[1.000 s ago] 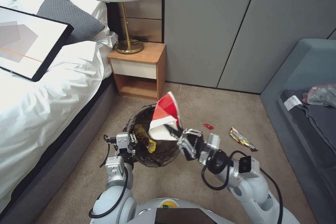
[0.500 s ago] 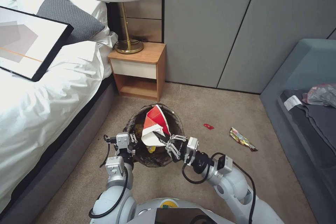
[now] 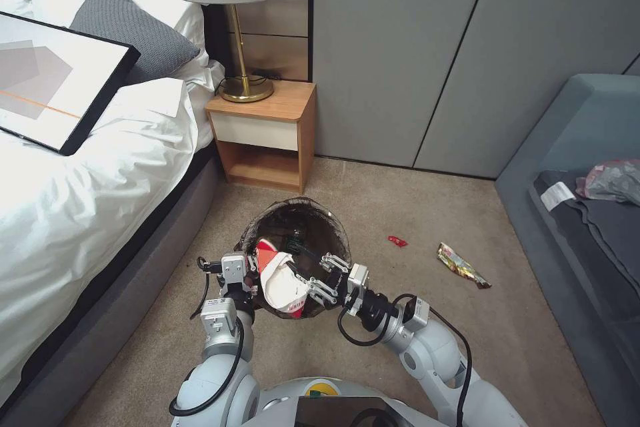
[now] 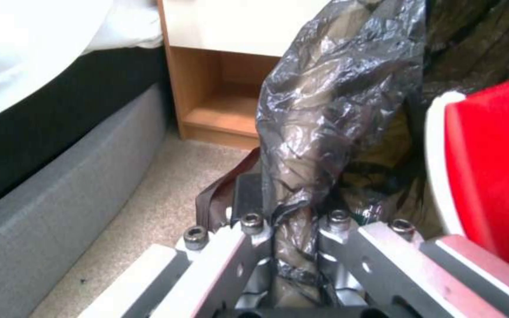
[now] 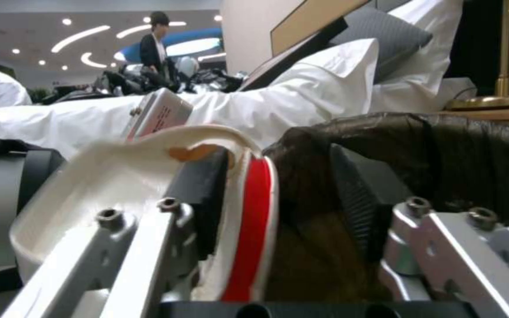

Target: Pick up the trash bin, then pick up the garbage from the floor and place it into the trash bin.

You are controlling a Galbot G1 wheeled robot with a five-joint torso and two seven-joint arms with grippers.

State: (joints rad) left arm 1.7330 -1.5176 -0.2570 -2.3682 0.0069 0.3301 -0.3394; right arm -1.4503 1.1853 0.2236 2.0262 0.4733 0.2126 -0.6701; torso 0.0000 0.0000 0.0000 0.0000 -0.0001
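While the left gripper [image 3: 251, 265] pinches the trash bin [image 3: 313, 227] rim, the right gripper [image 3: 319, 277], jaws parted, rests beside a red-white wrapper [image 3: 280, 283] inside

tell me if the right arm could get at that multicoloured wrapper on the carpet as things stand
Probably not yet: the right gripper sits at the trash bin with the red-white carton between its fingers. The wrapper itself lies unobstructed on open carpet.

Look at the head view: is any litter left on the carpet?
Yes, a small red scrap and a multicoloured wrapper lie on the carpet.
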